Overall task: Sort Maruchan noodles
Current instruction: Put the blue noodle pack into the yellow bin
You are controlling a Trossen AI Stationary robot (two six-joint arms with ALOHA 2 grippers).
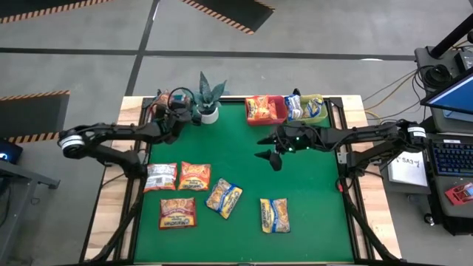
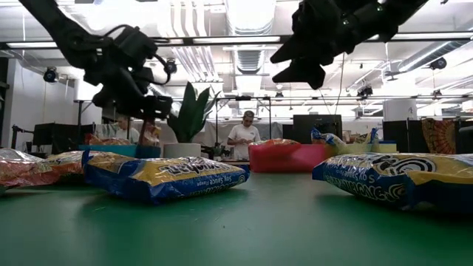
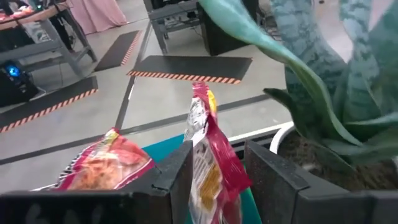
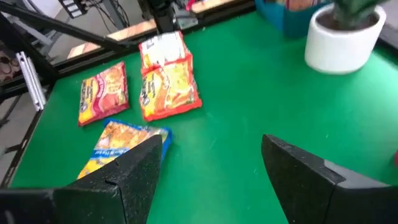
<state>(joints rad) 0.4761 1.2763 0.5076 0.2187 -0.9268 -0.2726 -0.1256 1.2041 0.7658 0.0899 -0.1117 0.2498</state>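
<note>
maroon plastic ramen packet (image 3: 208, 168), flat and rectangular, stands on edge between the jaws of the left gripper (image 1: 175, 112), at the counter's far left corner over the blue plastic bin (image 2: 122, 151); the fingers (image 3: 177, 177) flank it closely, but whether they press it or have let go cannot be told. a second red packet (image 3: 102, 167) lies in the bin just beside it.

five more flat packets lie on the green counter (image 1: 303, 214) in the near half: a red-and-white packet (image 1: 160, 177) and an orange packet (image 1: 194, 176) side by side, a red packet (image 1: 178, 213) in front of them, a blue-and-yellow packet (image 1: 224, 197) tilted near the middle, and another blue-and-yellow packet (image 1: 274, 215) to its right, apart from the rest.

along the far edge, a red plastic bin (image 1: 266, 109) holds orange packets and a yellow-green plastic bin (image 1: 310, 108) beside it holds blue-and-yellow packets. a small green-leaved plant in a white pot (image 1: 208, 100) stands between the blue bin and the red bin, just beside the left gripper.

the right gripper (image 1: 270, 150) hangs above the counter's middle, in front of the red bin, jaws spread wide and empty.

in the low view a person (image 2: 243, 137) stands in the room behind the counter.
</note>
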